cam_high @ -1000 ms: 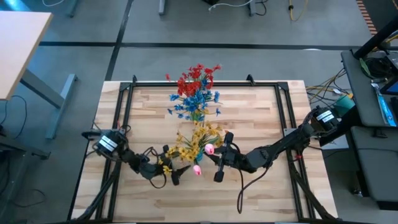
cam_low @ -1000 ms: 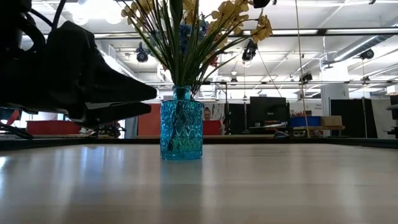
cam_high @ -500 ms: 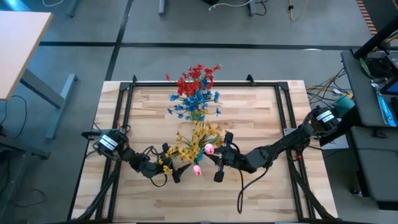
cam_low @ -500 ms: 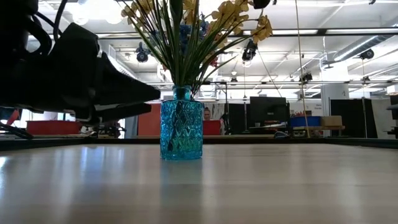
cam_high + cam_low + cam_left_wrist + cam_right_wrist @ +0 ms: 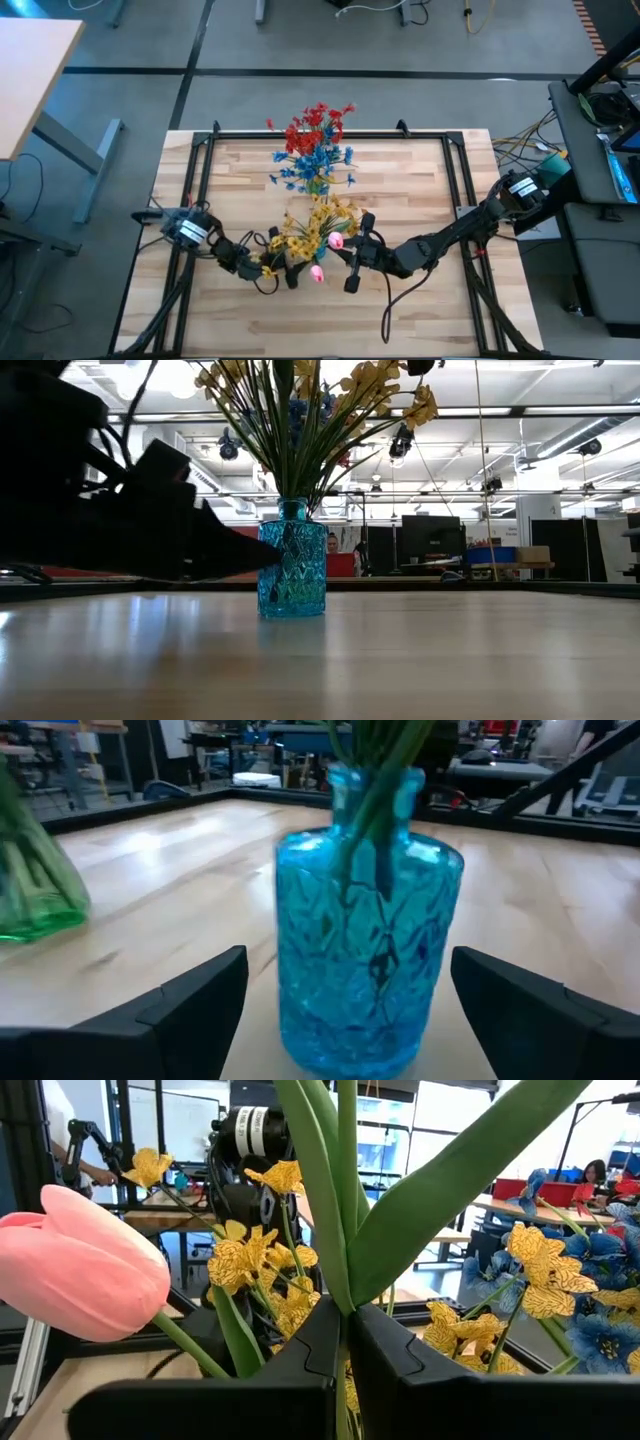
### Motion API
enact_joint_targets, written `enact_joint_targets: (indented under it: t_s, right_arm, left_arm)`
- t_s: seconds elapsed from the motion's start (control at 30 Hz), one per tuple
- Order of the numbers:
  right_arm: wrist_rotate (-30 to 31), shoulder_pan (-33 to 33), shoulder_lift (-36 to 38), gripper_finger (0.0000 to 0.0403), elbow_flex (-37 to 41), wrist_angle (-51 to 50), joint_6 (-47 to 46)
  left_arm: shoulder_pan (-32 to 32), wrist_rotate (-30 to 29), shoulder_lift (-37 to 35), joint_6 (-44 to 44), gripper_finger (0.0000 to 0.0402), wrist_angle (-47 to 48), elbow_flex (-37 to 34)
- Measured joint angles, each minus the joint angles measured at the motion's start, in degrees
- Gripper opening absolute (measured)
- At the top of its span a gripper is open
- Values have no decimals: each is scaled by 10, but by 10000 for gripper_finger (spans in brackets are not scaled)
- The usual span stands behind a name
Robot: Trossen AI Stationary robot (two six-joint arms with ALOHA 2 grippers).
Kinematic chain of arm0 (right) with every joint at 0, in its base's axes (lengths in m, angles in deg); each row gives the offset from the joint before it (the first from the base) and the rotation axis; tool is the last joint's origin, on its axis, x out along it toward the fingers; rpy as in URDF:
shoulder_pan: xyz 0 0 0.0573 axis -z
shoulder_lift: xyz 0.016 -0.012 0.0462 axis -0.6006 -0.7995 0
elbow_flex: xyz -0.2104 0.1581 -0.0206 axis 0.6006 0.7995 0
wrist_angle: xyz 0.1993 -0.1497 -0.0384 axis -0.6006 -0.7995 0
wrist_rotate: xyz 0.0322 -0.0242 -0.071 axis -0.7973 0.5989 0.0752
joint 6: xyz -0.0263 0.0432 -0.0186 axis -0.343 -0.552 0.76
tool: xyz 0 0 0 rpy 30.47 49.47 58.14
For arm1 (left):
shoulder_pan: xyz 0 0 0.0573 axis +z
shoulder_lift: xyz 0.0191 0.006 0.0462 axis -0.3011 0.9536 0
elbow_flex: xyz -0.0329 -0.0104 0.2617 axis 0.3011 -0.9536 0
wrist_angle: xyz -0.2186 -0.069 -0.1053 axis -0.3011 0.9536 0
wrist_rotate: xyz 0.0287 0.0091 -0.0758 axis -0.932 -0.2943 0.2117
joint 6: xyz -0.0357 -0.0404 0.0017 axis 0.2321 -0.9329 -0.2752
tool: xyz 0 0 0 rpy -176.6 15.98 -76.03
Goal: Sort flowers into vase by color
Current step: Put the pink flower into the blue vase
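A blue glass vase (image 5: 365, 940) stands on the table with a yellow spray (image 5: 315, 228) in it; in the low view it is the blue vase (image 5: 292, 565). My left gripper (image 5: 347, 960) is open at table height, one finger on each side of the vase with gaps showing. My right gripper (image 5: 350, 262) is shut on pink tulips (image 5: 337, 239), beside the yellow spray. The blue spray (image 5: 315, 160) and red spray (image 5: 318, 125) stand farther back. My right gripper pinches the tulips' green stems and leaves (image 5: 343, 1295) between its two fingers (image 5: 300, 1350). The stems run out past the fingertips, with one pink bud (image 5: 85, 1275) off to the side. The tulips are lifted clear of the table.
A green glass vase (image 5: 30, 890) stands on the table beside the blue one. A black frame (image 5: 330, 133) runs round the wooden table top. Bare wood lies on the table's near side (image 5: 330, 320) and far right (image 5: 420, 180).
My left gripper has moved toward the table's right, up to the blue vase, so that its open fingers now stand on either side of it. The vase and its yellow spray have kept their place.
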Motion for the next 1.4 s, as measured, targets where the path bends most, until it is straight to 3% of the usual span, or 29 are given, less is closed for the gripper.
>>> enact_joint_targets:
  t_s: [0.67, 1.4]
  right_arm:
    - [0, 0, 0, 9, 0, -16, -10]
    - [5, 6, 0, 9, 0, -35, -38]
  left_arm:
    - [45, 73, 37, 58, 332, 0, 57]
    - [46, 80, 37, 59, 309, 0, 57]
